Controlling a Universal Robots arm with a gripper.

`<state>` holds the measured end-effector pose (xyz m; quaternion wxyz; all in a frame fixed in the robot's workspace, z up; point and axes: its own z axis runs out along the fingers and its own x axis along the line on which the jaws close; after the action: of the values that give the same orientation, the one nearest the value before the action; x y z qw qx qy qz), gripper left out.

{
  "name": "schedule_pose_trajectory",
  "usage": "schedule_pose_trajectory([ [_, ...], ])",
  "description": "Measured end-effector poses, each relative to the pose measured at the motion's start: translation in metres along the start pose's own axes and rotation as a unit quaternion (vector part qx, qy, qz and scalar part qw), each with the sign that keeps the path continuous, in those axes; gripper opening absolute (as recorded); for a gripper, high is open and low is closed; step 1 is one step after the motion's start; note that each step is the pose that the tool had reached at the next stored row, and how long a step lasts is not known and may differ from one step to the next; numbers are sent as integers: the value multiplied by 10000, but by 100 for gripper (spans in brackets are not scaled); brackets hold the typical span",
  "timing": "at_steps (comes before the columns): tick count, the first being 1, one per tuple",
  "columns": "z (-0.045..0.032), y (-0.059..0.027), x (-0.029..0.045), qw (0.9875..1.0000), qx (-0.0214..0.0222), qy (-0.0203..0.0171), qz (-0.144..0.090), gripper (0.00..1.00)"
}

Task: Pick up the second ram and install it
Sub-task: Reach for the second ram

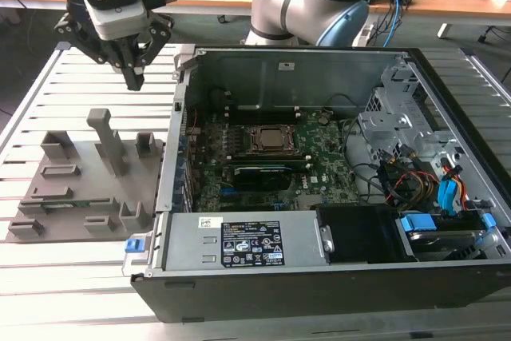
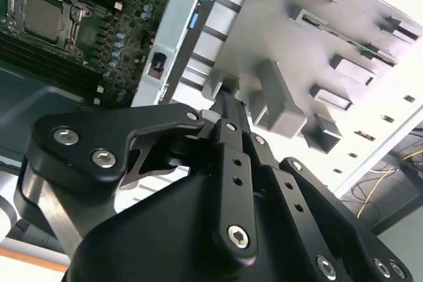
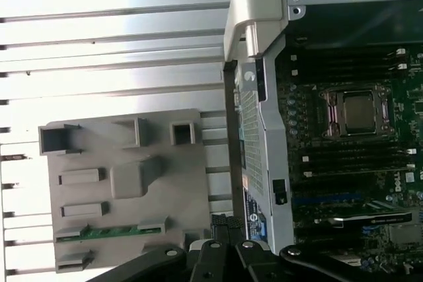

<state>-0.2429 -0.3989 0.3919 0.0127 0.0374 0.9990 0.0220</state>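
The second ram (image 3: 109, 231) is a thin green stick lying in a slot of the grey fixture tray (image 3: 192, 183); in the exterior view it is a faint green strip (image 1: 68, 204) near the tray's (image 1: 80, 185) front. My gripper (image 1: 136, 79) hangs high above the tray's far edge, beside the open computer case (image 1: 180, 157), well clear of the ram. Its fingers are shut with nothing between them, which both wrist views confirm (image 2: 228, 94) (image 3: 225, 224). The green motherboard (image 1: 319, 145) with its CPU socket (image 1: 271, 140) lies inside the case.
A tall grey post (image 1: 108, 141) and several raised blocks stand on the tray. The case's metal side wall (image 3: 261, 117) rises between tray and motherboard. A long black module (image 1: 259, 175) sits below the socket. Cables and drive bays (image 1: 415, 173) are at the exterior view's right.
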Motion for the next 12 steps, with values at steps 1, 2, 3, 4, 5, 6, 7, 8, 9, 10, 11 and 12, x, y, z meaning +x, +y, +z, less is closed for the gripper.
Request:
schedule_pose_trajectory([
  [1,0,-2,22,10000,0,0,0,11],
  [2,0,-4,50,10000,0,0,0,11],
  [3,0,-5,69,10000,0,0,0,11],
  [4,-1,-9,119,10000,0,0,0,11],
  [5,0,-13,168,10000,0,0,0,11],
  [6,0,-17,222,10000,0,0,0,11],
  [7,-1,-19,248,10000,0,0,0,11],
  [8,-1,-21,274,10000,0,0,0,11],
  [9,-1,-23,308,10000,0,0,0,11],
  [10,-1,-26,340,10000,0,0,1,11],
  [11,-1,-30,395,10000,0,0,0,11],
  [12,-1,-34,454,10000,0,0,0,11],
])
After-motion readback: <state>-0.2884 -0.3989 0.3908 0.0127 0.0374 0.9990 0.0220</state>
